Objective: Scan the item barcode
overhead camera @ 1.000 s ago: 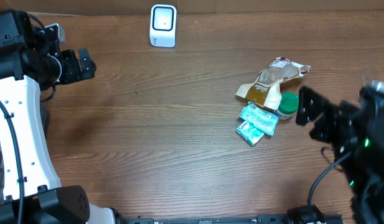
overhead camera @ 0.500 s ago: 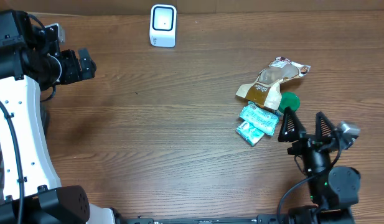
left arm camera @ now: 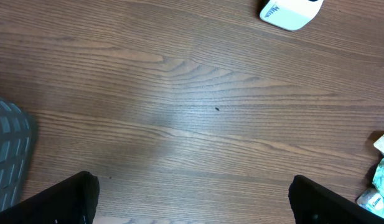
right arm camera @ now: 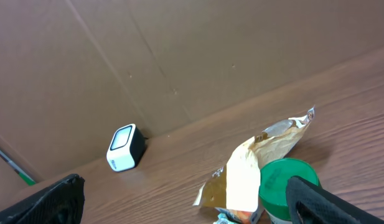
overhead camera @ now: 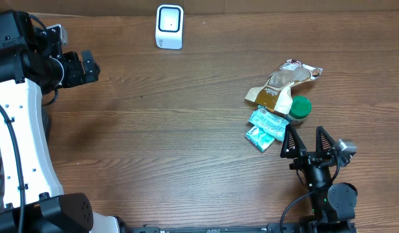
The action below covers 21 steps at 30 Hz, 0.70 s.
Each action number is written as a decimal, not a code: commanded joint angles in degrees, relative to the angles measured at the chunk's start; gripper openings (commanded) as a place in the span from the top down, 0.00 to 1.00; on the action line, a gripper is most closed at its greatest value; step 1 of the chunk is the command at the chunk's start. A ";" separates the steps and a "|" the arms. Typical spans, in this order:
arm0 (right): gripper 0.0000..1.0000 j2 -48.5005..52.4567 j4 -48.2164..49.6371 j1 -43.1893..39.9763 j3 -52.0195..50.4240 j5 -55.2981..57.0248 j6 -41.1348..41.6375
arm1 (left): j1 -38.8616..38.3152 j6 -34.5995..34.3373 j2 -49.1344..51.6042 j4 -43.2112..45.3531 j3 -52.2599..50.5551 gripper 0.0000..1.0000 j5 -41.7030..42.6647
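- Presently, the right pincer (overhead camera: 304, 129) is at the near right of the brown wood-grain tabletop (overhead camera: 173, 142), fingers spread wide and gripping nothing.
- Its tips point toward a small heap of goods on the right side, just short of it and not touching.
- Heap holds a crumpled gold-and-brown foil snack packet (overhead camera: 281, 83), a round green-lidded jar (overhead camera: 301, 107) against the packet's near edge, and two teal-and-white sachets (overhead camera: 266, 127) just left of the jar, one overlapping the other.
- In the right wrist view, the packet's pale end lies partly across the jar.
- The white box-shaped barcode scanner (overhead camera: 169, 26) stands at the far edge, close to the brown cardboard wall (right arm camera: 117, 50) and well apart from the heap.
- The left pincer (overhead camera: 90, 66) hangs over the far left of the tabletop, fingers released and empty.
- No barcode can be made out on any item.
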 commanded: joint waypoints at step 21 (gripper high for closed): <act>0.00 -2.45 -3.06 0.52 -2.38 -0.28 -0.46 | 0.15 -0.94 0.17 0.07 1.22 0.00 0.11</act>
